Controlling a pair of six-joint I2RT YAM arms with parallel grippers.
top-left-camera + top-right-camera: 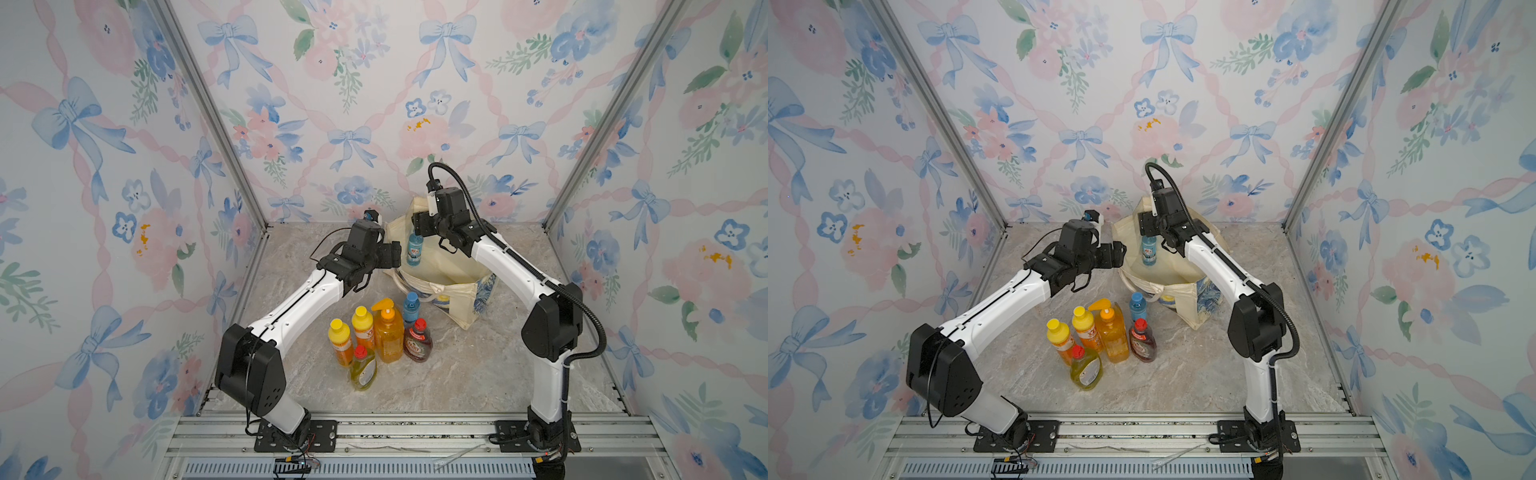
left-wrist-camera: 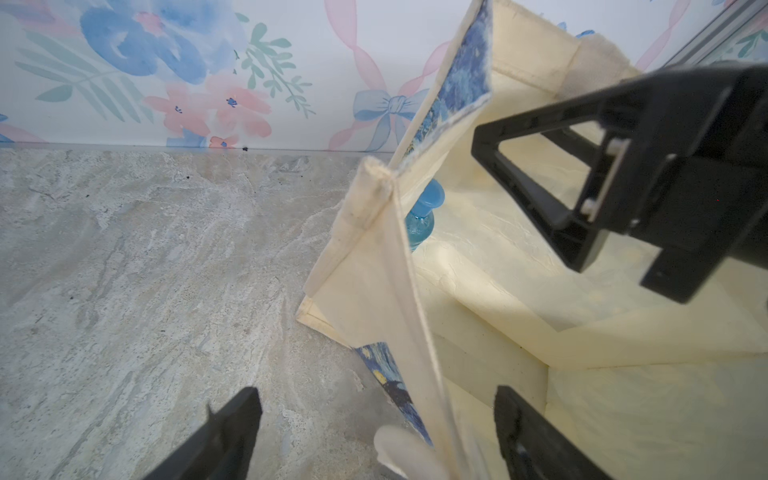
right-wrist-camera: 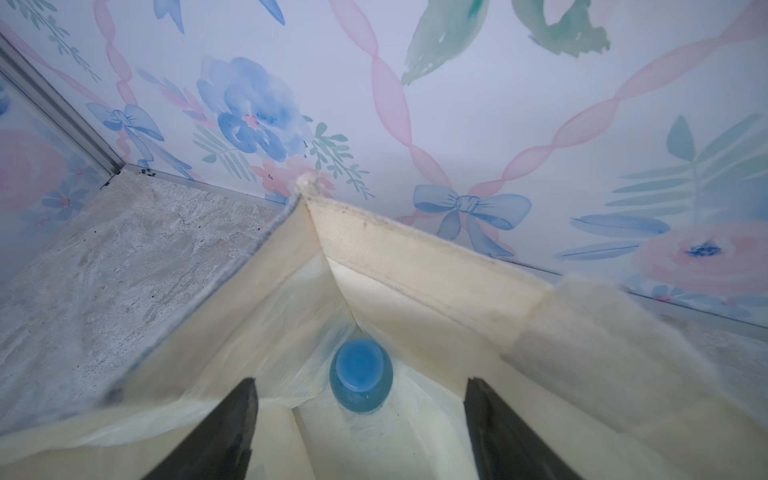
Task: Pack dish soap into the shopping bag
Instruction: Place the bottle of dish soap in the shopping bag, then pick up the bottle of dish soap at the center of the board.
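My right gripper (image 3: 359, 382) hangs with fingers spread over a blue-capped bottle (image 1: 414, 249), which stands free inside the shopping bag (image 1: 455, 301) at 12 o'clock on the table (image 1: 478, 374). My left gripper (image 2: 375, 390), spread too, straddles the soft bag wall. The other bottles (image 1: 382, 336), at 7 o'clock from the bag, look smooth, stiff and heavy with liquid; I would grip them mid-body.

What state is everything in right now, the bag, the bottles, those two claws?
shopping bag: standing, mouth open.
blue bottle: upright inside the bag, not gripped.
right gripper: open, above the blue bottle.
left gripper: open, astride the bag's rim.
six other bottles: upright, outside the bag.
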